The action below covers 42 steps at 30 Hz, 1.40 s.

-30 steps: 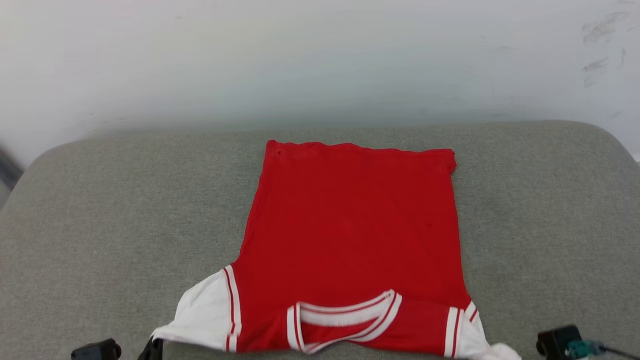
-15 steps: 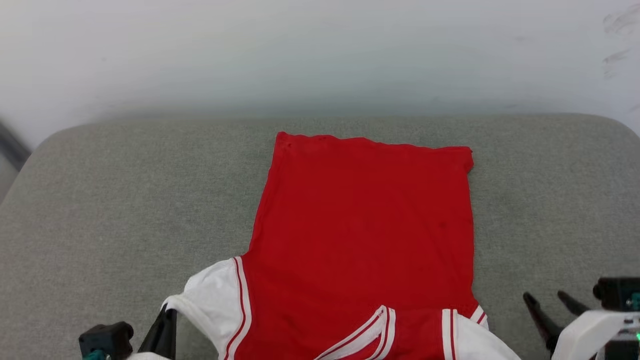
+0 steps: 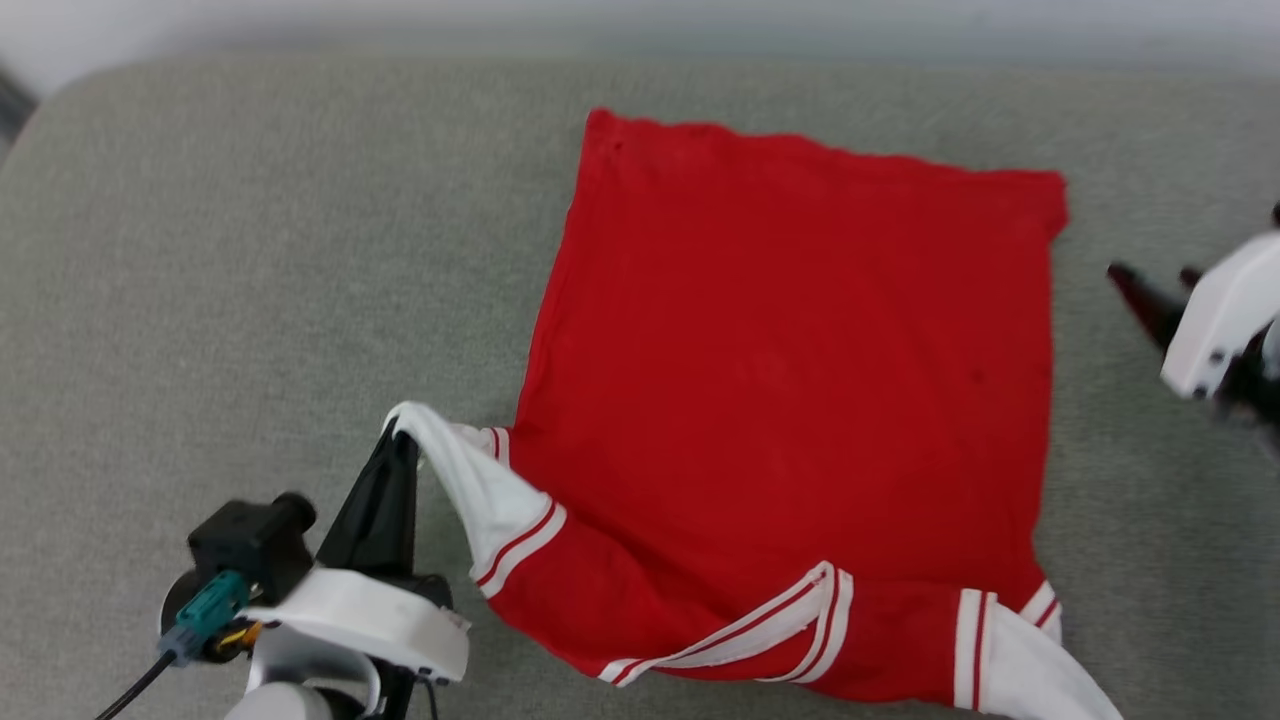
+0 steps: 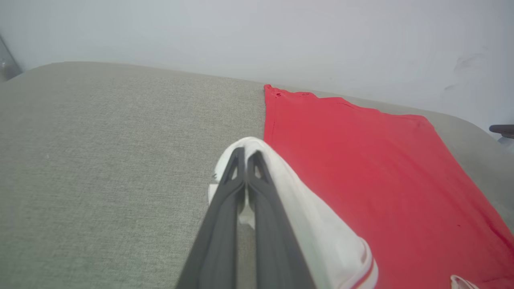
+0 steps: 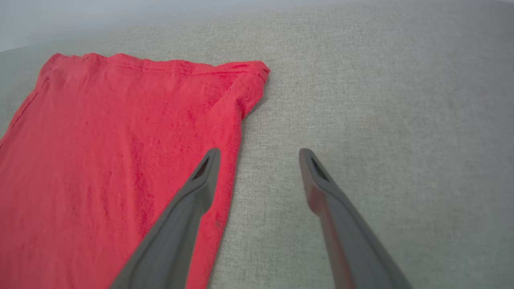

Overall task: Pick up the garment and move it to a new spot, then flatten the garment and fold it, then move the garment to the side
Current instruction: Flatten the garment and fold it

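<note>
**Figure.** The garment lay flat, plain side up, on the grey cushion. Its collar was at the edge nearest the robot and its hem at the far edge, so the long axis ran away from the robot, slightly skewed.

The left gripper stood just beside the garment's left edge. Its fingers were pinched together on the tip of the white left sleeve, which it held raised off the cushion. The red body lay to this gripper's right.

The right gripper hung beside the right edge, near the far hem corner, with its jaws spread wide and nothing between them. In the right wrist view one finger overlapped the red edge; whether it touched the cloth could not be told.

The right sleeve lay unfolded on the cushion, well apart from both grippers.

Judged from this layout, the step in hand was spreading and straightening the garment, the right gripper going for the far right hem corner while the left arm had its hold
</note>
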Motion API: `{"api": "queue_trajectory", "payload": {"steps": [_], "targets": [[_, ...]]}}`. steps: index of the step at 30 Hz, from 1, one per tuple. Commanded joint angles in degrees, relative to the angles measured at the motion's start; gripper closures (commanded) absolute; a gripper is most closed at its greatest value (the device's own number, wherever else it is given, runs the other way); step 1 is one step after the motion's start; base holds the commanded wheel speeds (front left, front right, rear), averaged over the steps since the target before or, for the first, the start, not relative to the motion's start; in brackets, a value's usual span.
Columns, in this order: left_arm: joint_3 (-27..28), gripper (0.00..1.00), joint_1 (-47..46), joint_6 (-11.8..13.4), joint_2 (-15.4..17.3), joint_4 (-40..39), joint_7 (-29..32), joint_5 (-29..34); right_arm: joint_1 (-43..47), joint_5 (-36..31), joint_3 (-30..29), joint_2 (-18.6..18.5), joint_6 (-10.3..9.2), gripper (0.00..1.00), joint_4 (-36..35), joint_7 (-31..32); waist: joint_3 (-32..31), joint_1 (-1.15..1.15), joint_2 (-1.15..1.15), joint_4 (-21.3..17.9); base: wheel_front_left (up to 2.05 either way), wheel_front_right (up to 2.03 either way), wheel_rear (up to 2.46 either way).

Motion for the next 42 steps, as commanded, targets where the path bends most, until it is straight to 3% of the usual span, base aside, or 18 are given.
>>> {"api": "queue_trajectory", "payload": {"steps": [1, 12, 20, 21, 22, 23, 28, 32, 38, 42], "targets": [[-0.44, 1.00, -1.80, -0.58, -0.57, -0.24, -0.28, 0.54, -3.10, -0.06, 0.25, -0.99, -0.04, 0.00, 1.09, 0.96, 5.47, -0.01, 0.00, 3.31, 0.00, 0.00, 0.00], [-3.40, 1.00, -11.68, -4.67, -3.59, 0.98, -1.81, 3.01, -21.78, -3.89, -1.57, -3.46, -0.04, 0.00, 11.02, 10.55, 15.03, -0.01, 0.00, 8.95, 0.00, 0.00, 0.00], [-4.07, 1.00, -14.13, -5.78, -4.69, 2.64, -2.90, 3.28, -21.37, -7.18, -5.90, -0.89, -0.07, 0.00, 19.88, 17.55, 17.05, -0.01, 0.00, 9.95, 0.00, 0.00, 0.00], [-4.07, 1.00, -14.25, -5.87, -4.77, 2.83, -2.97, 3.20, -20.94, -7.74, -6.23, -0.49, -0.07, 0.57, 20.71, 18.69, 17.01, -0.01, 0.00, 9.94, 0.00, 0.00, 0.00], [-4.10, 1.00, -14.37, -5.94, -4.83, 3.02, -2.99, 3.13, -20.63, -7.86, -6.55, -0.15, -0.07, 0.92, 21.14, 19.29, 16.91, -0.01, 0.00, 9.92, 0.00, 0.00, 0.00], [-4.14, 1.00, -14.44, -5.96, -4.85, 3.23, -3.01, 3.07, -20.72, -7.52, -7.04, 0.25, -0.07, 1.00, 21.23, 19.48, 16.76, -0.01, 0.00, 9.88, 0.00, 0.00, 0.00], [-4.10, 1.00, -13.66, -5.94, -4.78, 4.71, -3.10, 2.53, -22.57, -8.64, -5.91, -1.74, -0.03, 1.00, 17.31, 17.51, 13.66, -0.01, 0.00, 8.85, 0.00, 0.00, 0.00], [-3.08, 1.00, -10.48, -4.79, -4.21, 6.48, -3.46, 1.22, -21.82, -7.75, -1.29, -4.78, -0.05, 1.00, 11.91, 17.13, 8.42, -0.01, 0.00, 6.25, 0.00, 0.00, 0.00], [-1.22, 1.00, -5.46, -2.73, -2.61, 8.29, -3.30, -0.49, -12.99, -3.75, 4.18, -9.82, -0.05, 1.00, 1.83, 20.10, 1.61, -0.01, 0.00, 1.92, 0.00, 0.00, 0.00], [0.66, 1.00, -1.07, -1.08, -1.22, 9.17, -3.34, -2.03, -2.07, -0.94, 5.67, -12.52, -0.05, 1.00, -5.76, 22.57, -3.37, -0.01, 0.00, -1.34, 0.00, 0.00, 0.00]]}}
